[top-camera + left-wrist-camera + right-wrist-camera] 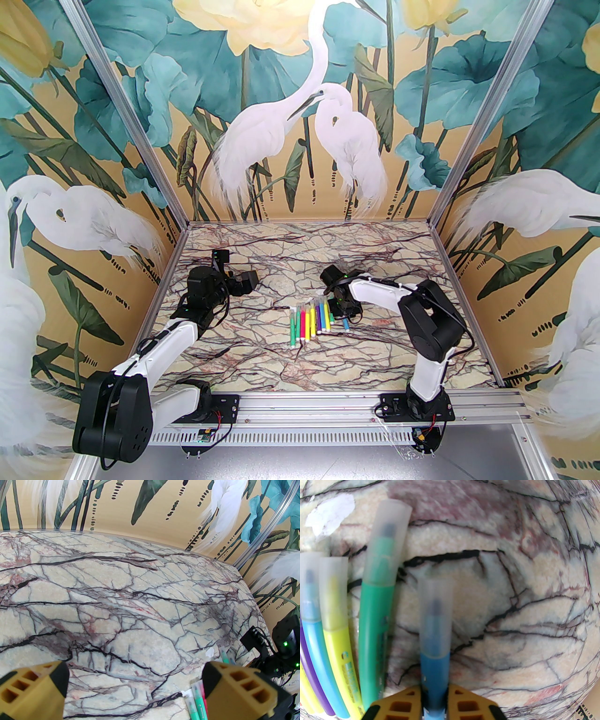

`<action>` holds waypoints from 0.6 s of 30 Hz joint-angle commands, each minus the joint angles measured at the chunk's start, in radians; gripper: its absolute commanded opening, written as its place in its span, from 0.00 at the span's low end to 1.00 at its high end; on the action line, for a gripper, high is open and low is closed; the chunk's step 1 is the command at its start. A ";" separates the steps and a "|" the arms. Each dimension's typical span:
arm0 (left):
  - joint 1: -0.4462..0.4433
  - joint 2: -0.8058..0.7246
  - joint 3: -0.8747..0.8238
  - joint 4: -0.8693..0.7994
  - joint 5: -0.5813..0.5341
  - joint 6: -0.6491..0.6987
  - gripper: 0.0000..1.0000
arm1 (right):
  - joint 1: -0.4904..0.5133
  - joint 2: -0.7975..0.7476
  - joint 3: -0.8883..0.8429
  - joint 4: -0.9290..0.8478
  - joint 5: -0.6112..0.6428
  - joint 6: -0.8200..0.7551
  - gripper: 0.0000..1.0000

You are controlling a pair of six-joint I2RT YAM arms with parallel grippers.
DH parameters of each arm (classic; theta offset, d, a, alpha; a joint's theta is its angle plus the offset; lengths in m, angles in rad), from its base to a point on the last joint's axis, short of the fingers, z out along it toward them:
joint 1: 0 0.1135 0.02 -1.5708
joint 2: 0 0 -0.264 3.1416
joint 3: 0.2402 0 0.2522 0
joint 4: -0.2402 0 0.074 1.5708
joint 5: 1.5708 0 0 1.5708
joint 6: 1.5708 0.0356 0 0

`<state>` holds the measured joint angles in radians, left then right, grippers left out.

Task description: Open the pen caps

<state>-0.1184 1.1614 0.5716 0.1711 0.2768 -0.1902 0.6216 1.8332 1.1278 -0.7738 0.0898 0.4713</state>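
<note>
Far left: left gripper [246, 282] hovers over the left-middle of the marble table [262, 370], jaws wide apart, nothing between them. In the left wrist view its yellow fingers [35, 691] are spread over bare marble.

Table centre: row of pens [311, 321] lying side by side, well apart from the left gripper, capped ends toward the far wall. Green is at the left end, then pink, then yellow.

In the right wrist view, light blue pen [314, 632], yellow pen [337, 648] and green pen [372, 632] lie flat, each with a clear cap on. The green pen's cap [386, 541] reaches furthest. A white scrap [330, 515] sits on the marble near the cap ends.

Just right of the row: blue pen [435, 667], apart from the green pen, its clear cap [435, 611] on.

The right gripper [434, 692] is clamped on the blue pen's body below the cap, a finger on each side. Cannot tell if the pen is off the table. In the top view the right gripper [344, 309] sits low at the row's right end.
</note>
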 commanded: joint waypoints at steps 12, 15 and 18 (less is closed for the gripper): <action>-0.014 0.021 0.058 -0.012 0.056 -0.058 0.97 | -0.072 -0.161 -0.105 0.160 -0.094 -0.063 0.03; -0.021 0.034 0.071 -0.005 0.066 -0.074 0.97 | -0.090 -0.206 -0.132 0.205 -0.142 -0.092 0.00; -0.031 0.073 0.105 -0.005 0.144 -0.098 0.97 | -0.104 -0.248 -0.161 0.255 -0.201 -0.128 0.00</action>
<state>-0.1371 1.2007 0.6258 0.1669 0.3378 -0.2531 0.5255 1.6314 0.9958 -0.5926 -0.0341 0.3943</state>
